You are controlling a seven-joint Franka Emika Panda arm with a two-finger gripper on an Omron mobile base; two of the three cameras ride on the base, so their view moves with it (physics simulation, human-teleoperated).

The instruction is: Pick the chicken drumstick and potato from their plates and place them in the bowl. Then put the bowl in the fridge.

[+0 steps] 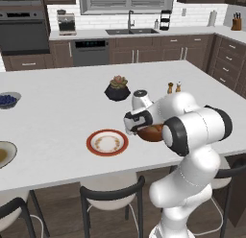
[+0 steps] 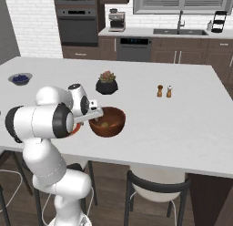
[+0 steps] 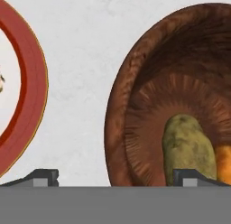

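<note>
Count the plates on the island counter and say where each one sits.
2. The red-rimmed plate lies just left of the wooden bowl; the olive plate sits at the counter's far left, cut off by the frame edge.

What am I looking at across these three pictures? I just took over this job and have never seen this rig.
It is a white robot arm on a driving base, at a kitchen island. Two pictures come from cameras on the base, behind the arm to its left and right. The third looks along the gripper, whose jaws stand open with nothing between them, one fingertip over the counter, the other over the inside of the bowl.

On the counter sit the wooden bowl, with the potato and an orange piece beside it, probably the chicken drumstick, already inside. The red-rimmed plate beside it is empty; part of another plate shows at the left edge. Also a potted plant, a bowl of blueberries and two shakers.
</note>
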